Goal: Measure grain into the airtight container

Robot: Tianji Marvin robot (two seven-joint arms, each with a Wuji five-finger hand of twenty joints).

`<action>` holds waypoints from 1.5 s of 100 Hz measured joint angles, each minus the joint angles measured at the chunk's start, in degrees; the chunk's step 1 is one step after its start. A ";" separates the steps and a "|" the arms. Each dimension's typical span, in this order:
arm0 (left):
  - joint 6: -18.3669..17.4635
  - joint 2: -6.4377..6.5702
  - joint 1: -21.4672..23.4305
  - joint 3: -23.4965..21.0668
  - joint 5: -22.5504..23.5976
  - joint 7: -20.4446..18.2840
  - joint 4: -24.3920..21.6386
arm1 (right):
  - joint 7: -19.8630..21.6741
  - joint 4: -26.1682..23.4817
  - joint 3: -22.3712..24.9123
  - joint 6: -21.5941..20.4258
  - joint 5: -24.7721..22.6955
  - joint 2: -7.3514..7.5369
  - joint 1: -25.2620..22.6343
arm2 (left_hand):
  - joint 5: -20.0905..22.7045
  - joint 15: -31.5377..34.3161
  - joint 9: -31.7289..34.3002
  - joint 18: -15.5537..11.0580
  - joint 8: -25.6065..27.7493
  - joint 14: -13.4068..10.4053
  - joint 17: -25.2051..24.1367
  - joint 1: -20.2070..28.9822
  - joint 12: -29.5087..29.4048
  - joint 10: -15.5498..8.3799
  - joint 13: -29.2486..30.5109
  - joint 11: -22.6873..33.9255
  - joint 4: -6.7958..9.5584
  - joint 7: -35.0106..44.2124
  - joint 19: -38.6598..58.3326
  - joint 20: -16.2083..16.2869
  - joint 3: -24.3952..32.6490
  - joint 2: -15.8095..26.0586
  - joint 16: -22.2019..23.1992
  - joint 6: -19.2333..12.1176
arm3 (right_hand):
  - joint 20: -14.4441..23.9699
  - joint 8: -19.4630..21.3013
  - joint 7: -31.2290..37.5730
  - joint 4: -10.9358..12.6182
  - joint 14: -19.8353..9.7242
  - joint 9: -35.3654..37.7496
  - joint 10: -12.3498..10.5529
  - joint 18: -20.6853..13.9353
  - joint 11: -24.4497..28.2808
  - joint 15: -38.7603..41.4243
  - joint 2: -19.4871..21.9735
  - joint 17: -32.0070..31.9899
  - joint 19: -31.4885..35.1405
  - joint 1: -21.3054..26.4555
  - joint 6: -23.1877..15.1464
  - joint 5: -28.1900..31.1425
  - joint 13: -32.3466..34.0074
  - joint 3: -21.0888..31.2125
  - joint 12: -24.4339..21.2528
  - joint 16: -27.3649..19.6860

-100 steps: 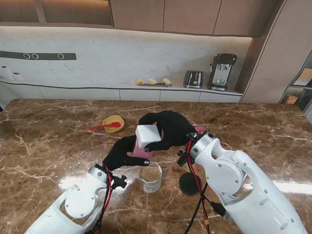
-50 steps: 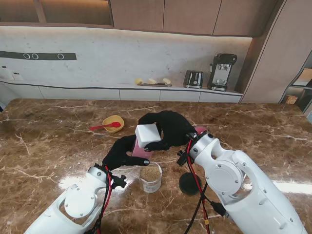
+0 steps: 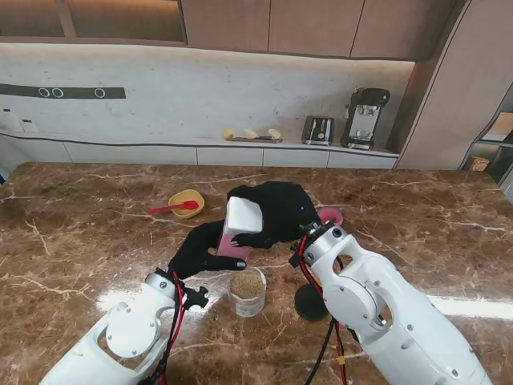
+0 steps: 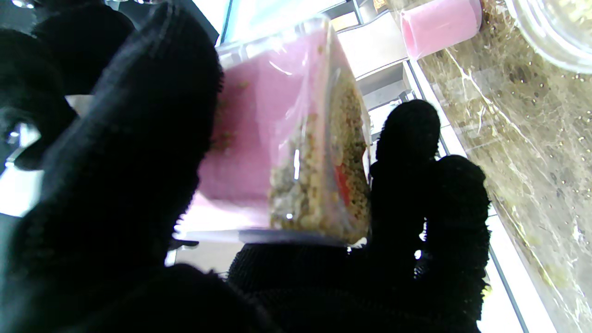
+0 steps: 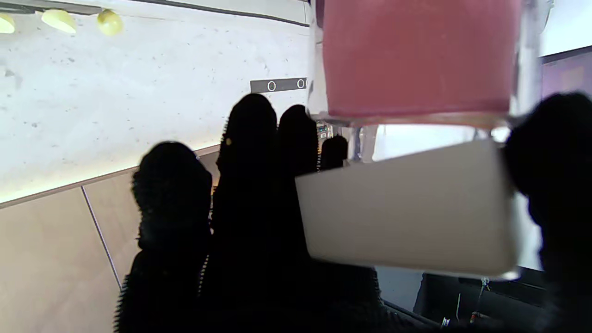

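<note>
While the left hand [image 3: 205, 250], gloved in black, wrapped its fingers [image 4: 407, 152] around the pink-backed clear plastic grain canister [image 3: 233, 245] and held it clear of the brown marbled stone table [image 3: 96, 241], the right hand [image 3: 280, 210], likewise black-gloved, clasped the white square lid [image 3: 243, 216] at the canister's top, thumb on one side and fingers on the other; in the left wrist view the canister [image 4: 296, 138] showed tan grain heaped against its clear wall; in the right wrist view the white lid [image 5: 411, 212] sat between the thumb and the fingers [image 5: 259, 185], with the pink canister body [image 5: 416, 60] beyond it; whether the lid was seated or lifted free could not be told; the small round clear tub, filled with grain near its rim, stood on the table nearer to me than the canister, just beside the left wrist; a round black lid [image 3: 311, 302] lay to its right, near the right forearm; a yellow bowl [image 3: 187, 202] with a red spoon [image 3: 172, 208] sat farther off to the left; a pink cup [image 3: 330, 215] showed just behind the right hand.
</note>
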 measured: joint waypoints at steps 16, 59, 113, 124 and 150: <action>0.00 -0.01 0.06 -0.03 -0.03 0.04 -0.31 | 0.07 0.14 -0.22 0.63 -0.06 0.04 0.12 | -0.01 0.00 0.00 0.01 0.02 0.00 0.00 0.00 0.01 0.00 0.00 0.00 0.00 0.00 0.01 0.01 0.00 0.00 0.00 0.01 | -0.68 -3.73 -3.55 1.16 0.00 0.00 -0.21 -0.33 0.34 0.65 3.57 0.12 0.38 -2.18 0.35 -2.21 0.01 -2.90 0.00 -0.64; -0.04 -0.01 0.36 -0.12 0.03 -0.16 -1.15 | 7.89 -1.87 2.06 -0.64 3.97 0.60 -0.48 | -0.01 0.00 0.00 0.05 0.02 0.04 0.00 0.00 0.01 0.00 0.00 0.00 -0.01 0.00 0.01 0.01 -0.01 0.00 0.00 0.01 | -0.76 -7.19 -4.40 7.95 0.00 -3.13 -0.21 -0.33 -7.09 -5.15 12.49 -4.22 -1.84 -1.46 0.69 -5.74 -1.97 -14.19 -2.82 -1.71; -0.29 -0.03 0.35 -0.05 -0.03 -0.38 -1.37 | 16.47 -3.09 4.07 -3.57 10.29 1.85 0.78 | -0.01 0.00 0.00 0.05 0.02 -0.03 -0.02 0.00 0.01 0.00 0.00 0.00 -0.04 0.00 0.01 0.02 -0.02 0.00 0.00 -0.01 | -0.16 -8.65 -6.51 7.99 0.12 -5.89 -0.15 -0.01 -12.31 -8.29 19.54 -8.34 -4.09 -2.89 2.25 -7.46 -5.43 -16.48 -5.91 -2.41; -0.29 -0.03 0.35 -0.06 -0.03 -0.37 -1.52 | 16.65 -3.04 4.09 -3.65 11.84 1.86 0.90 | -0.01 0.00 0.00 0.05 0.02 -0.03 -0.02 0.00 0.01 0.00 0.00 0.00 -0.04 0.00 0.01 0.02 -0.02 0.00 0.00 -0.01 | -0.13 -8.71 -6.53 8.01 0.15 -5.89 -0.16 0.01 -12.39 -9.32 19.56 -8.92 -4.12 -2.25 2.26 -7.44 -5.99 -16.94 -6.47 -2.55; -0.29 -0.02 0.33 -0.01 -0.04 -0.37 -1.54 | 16.69 -2.97 3.47 -3.60 11.17 1.86 1.25 | -0.01 0.00 0.00 0.05 0.02 -0.03 -0.02 0.00 0.01 0.00 0.00 -0.04 -0.04 0.00 0.01 0.02 -0.02 0.00 0.01 -0.01 | -0.07 -9.25 -6.53 8.63 0.15 -5.89 -0.11 0.01 -12.39 -9.32 19.56 -8.92 -4.13 -1.87 3.16 -7.41 -5.99 -16.98 -6.48 -2.55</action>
